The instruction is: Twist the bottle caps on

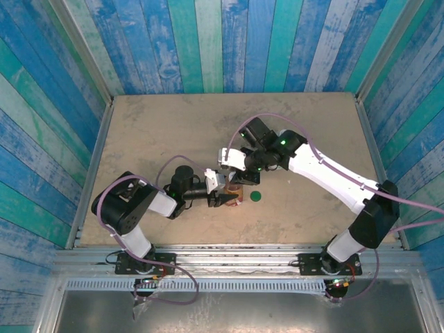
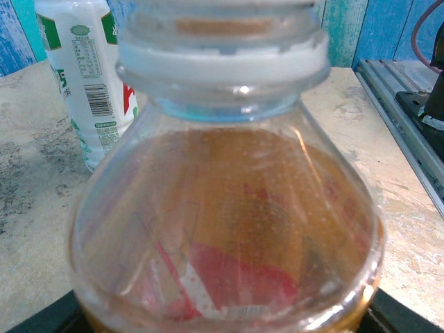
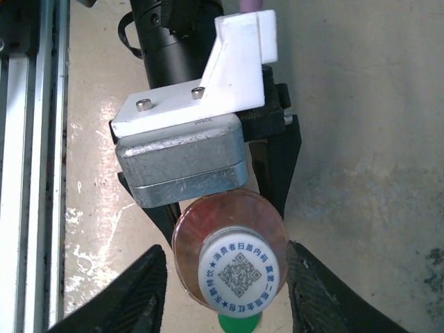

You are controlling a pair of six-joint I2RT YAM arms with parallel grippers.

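Tan bench (image 1: 312,125) inside blue-green plank walls. The left arm (image 1: 139,205) reaches in from lower left of the top view and the right arm (image 1: 326,173) from lower right. They meet just below frame centre.

Clear bottle (image 3: 208,236) with amber liquid: upright, long axis vertical, neck up, seen end-on from above in the right wrist view. The left jaws are clamped on its body from both sides. Its red label (image 2: 229,284) is blurred, no text readable. The bottle base is cut off in the left wrist view.

White bottle (image 2: 87,76), upper left of the left wrist view: upright behind the clear one, apart from it. It has green and red print, a barcode and a small-print table, not legible. Its top is cut off by the frame edge.

White cap (image 3: 236,270) sits on the clear bottle's neck, with a QR code ringed by blue Chinese characters, partly legible. The right jaws stand open either side of it, gaps visible, not touching.

Green cap (image 1: 256,196) lies flat on the bench just right of the clear bottle. It is half hidden and cropped at the bottom edge of the right wrist view.
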